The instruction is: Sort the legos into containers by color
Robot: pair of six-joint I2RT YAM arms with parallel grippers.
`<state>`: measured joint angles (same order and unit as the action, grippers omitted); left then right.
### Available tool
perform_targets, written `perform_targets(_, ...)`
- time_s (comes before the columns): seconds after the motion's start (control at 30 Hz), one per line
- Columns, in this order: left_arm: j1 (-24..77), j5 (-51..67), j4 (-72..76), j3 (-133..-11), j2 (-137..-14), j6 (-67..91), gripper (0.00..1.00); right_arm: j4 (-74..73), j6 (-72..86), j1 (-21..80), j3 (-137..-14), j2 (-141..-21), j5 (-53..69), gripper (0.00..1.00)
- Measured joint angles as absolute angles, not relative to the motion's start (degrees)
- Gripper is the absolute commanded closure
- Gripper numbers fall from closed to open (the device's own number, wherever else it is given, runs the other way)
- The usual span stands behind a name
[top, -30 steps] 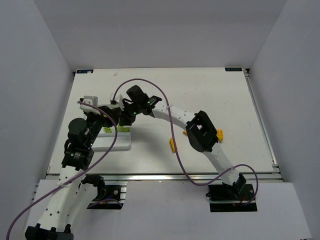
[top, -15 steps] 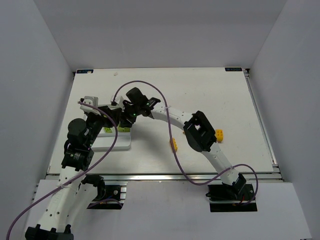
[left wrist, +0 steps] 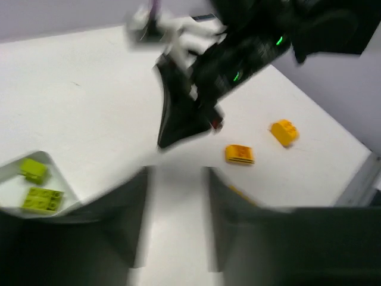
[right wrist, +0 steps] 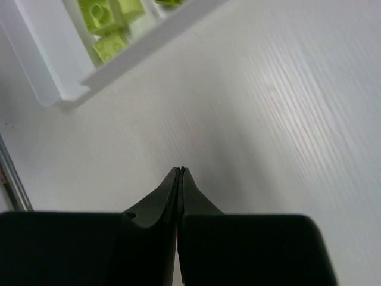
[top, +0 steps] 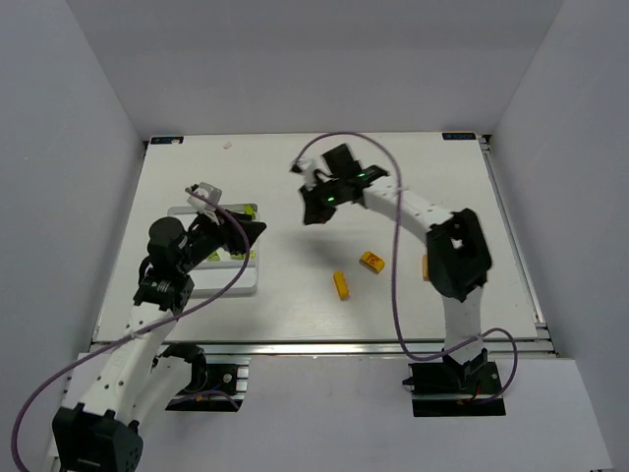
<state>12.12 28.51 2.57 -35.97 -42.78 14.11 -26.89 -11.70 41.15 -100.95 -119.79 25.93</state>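
**STATUS: BOTH HANDS EMPTY**

One orange lego [top: 341,285] and a second orange lego [top: 371,262] lie loose on the table [top: 295,315]. Lime legos [right wrist: 107,44] sit in the white tray [top: 221,285], left. Left hand [left wrist: 176,174] hovers beside the tray, fingers parted, empty. Right hand [right wrist: 180,171], farther out, is closed on nothing.

Lime-green legos [right wrist: 107,27] lie in the white tray [right wrist: 41,65]. Orange-yellow legos [top: 341,285] sit on the white table [top: 274,168]. The arms [top: 413,202] are white with black joints, the right fingers [right wrist: 158,199] black, the cables [top: 393,285] purple.
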Motion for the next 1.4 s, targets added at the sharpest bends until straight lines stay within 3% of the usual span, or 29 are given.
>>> perform_targets(0.03,12.27,30.02,2.94,-35.97,-44.47,14.31,0.32,-27.59,-11.64,37.93,-97.73,-116.44,26.74,1.0)
perform_targets(0.07,12.64,31.42,3.27,-35.99,-46.11,14.83,0.3,-27.68,-11.62,34.89,-94.0,-113.06,27.75,0.89)
perform_targets(0.1,13.15,32.62,3.25,-36.16,-48.05,15.49,0.26,-26.74,-11.53,31.66,-89.27,-108.88,28.75,0.35)
perform_targets(0.13,13.96,33.61,3.09,-36.58,-50.13,16.08,0.25,-26.85,-11.11,28.27,-84.4,-104.42,29.43,0.21)
perform_targets(0.2,16.05,34.79,2.63,-37.47,-54.3,17.41,0.24,-25.8,-11.07,22.98,-75.9,-95.81,30.35,0.11)
perform_targets(0.37,24.03,31.53,-4.49,-39.57,-60.84,20.43,0.21,-24.88,-10.57,16.97,-62.37,-78.59,31.51,0.16)
perform_targets(0.47,29.21,26.87,-9.5,-41.52,-64.66,22.26,0.19,-21.76,-8.82,13.61,-59.0,-74.72,31.51,0.39)
perform_targets(0.5,31.22,24.43,-10.87,-41.69,-65.58,23.16,0.18,-20.01,-7.77,12.03,-57.21,-73.67,31.51,0.56)
perform_targets(0.6,36.27,17.58,-14.26,-41.98,-67.77,26.06,0.17,-19.03,-5.17,7.38,-53.69,-71.99,30.02,0.86)
perform_targets(0.93,54.26,-7.14,-27.05,-63.46,-94.35,35.92,0.14,-15.88,-1.76,3.18,-51.18,-64.2,28.71,0.76)
perform_targets(1.13,58.98,-17.26,-34.04,-75.35,-105.71,42.68,0.13,-14.79,-1.26,2.94,-50.39,-60.99,29.95,0.74)
perform_targets(1.4,61.54,-23.88,-40.38,-84.25,-114.59,47.72,0.24,-14.74,-0.82,2.83,-49.8,-59.68,31.35,0.72)
